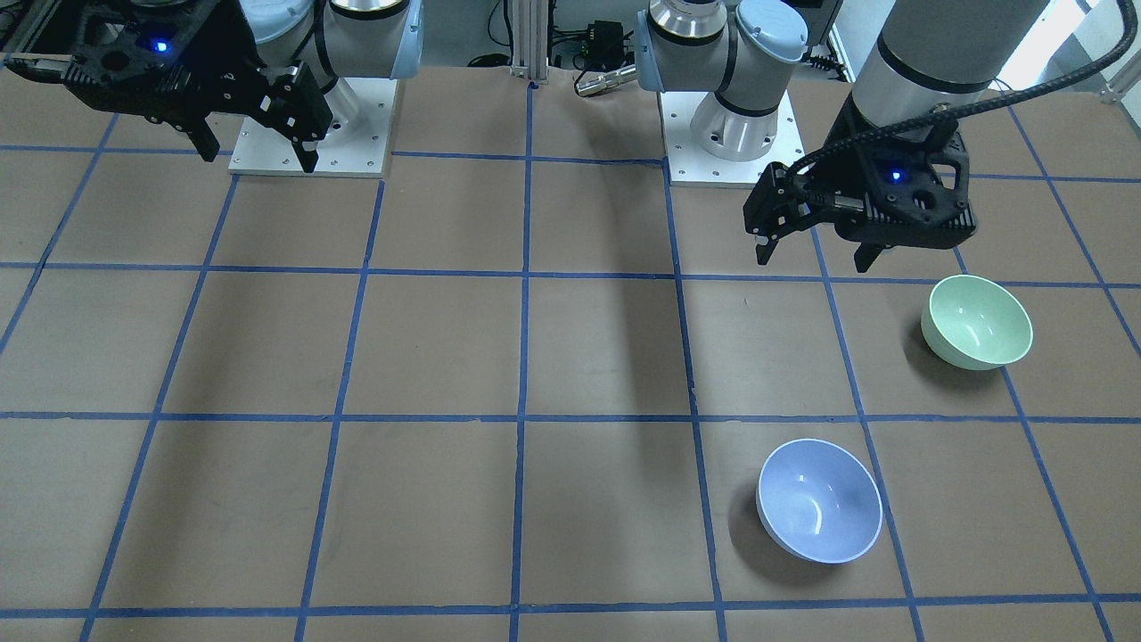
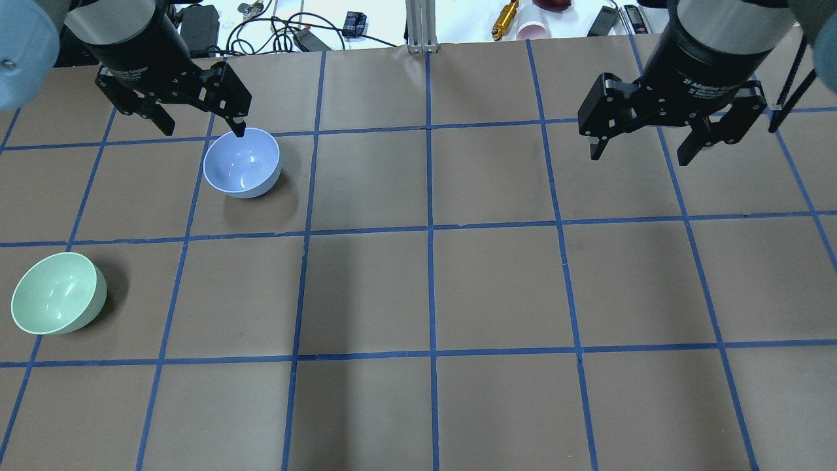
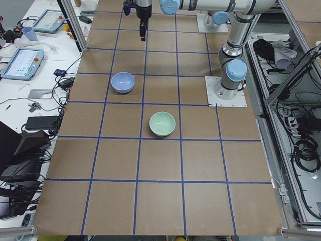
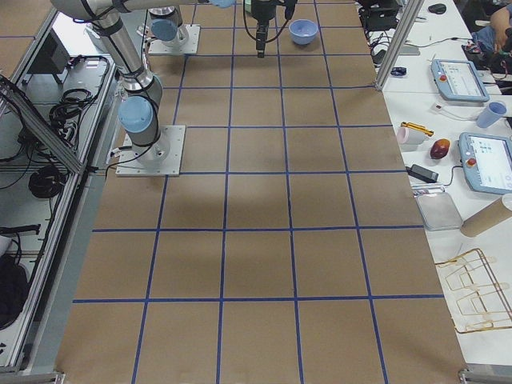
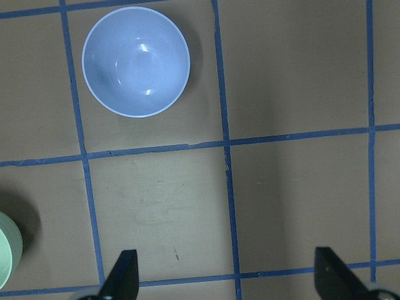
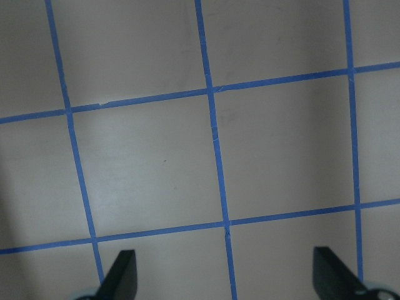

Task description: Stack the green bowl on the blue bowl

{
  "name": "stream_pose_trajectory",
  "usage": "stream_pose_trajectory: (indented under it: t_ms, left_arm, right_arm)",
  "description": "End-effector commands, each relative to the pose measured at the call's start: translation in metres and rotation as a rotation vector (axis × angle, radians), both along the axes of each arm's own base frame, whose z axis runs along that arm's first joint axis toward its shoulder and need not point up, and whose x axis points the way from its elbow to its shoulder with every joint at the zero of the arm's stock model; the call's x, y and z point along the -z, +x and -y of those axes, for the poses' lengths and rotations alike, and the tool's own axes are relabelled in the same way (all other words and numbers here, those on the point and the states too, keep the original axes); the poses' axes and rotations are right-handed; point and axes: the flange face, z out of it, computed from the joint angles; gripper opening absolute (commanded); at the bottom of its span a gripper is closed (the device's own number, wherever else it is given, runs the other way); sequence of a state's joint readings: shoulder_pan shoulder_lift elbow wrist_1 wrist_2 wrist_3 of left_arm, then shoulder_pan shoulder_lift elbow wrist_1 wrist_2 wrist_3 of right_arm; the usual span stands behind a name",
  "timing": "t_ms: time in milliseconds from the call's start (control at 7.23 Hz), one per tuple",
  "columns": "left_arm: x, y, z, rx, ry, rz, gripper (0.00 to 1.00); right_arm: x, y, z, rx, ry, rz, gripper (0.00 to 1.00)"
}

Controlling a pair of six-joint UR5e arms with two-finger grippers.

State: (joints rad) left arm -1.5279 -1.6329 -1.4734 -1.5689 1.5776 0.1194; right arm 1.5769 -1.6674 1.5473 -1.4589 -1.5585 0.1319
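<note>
The green bowl (image 1: 976, 321) stands upright on the brown table on my left side, seen in the overhead view (image 2: 57, 293) and at the left edge of the left wrist view (image 5: 7, 256). The blue bowl (image 1: 818, 499) stands upright about one grid square away, farther from my base (image 2: 242, 162) (image 5: 135, 61). My left gripper (image 1: 813, 260) (image 2: 204, 131) (image 5: 228, 278) is open and empty, held high above the table, apart from both bowls. My right gripper (image 1: 258, 160) (image 2: 639, 159) (image 6: 226, 275) is open and empty, high over bare squares on the other side.
The table (image 2: 431, 288) is brown paper with a blue tape grid. White arm base plates (image 1: 307, 134) (image 1: 731, 143) sit at my edge. Cables, a cup (image 2: 535, 29) and tools lie beyond the far edge. Tablets (image 4: 460, 76) rest on the side bench.
</note>
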Motion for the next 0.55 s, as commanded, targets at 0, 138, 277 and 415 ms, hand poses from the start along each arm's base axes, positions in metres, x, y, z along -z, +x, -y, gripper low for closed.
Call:
stream_pose_trajectory:
  t_ms: [0, 138, 277, 415]
  left_arm:
    - [0.001, 0.006, -0.003, -0.014, 0.008, 0.006, 1.00]
    - [0.000, 0.030, 0.001, -0.058, 0.010, 0.006, 1.00]
    - [-0.002, 0.055, 0.000, -0.097, 0.015, -0.006, 1.00]
    - [-0.004, 0.073, -0.004, -0.087, 0.029, -0.007, 1.00]
  right_arm:
    - [0.000, 0.000, 0.000, 0.000, -0.001, 0.000, 1.00]
    - [-0.001, 0.000, 0.000, 0.000, -0.002, 0.000, 1.00]
    - [0.000, 0.000, 0.000, 0.000, -0.001, 0.000, 1.00]
    - [-0.001, 0.000, 0.000, 0.000, -0.002, 0.000, 1.00]
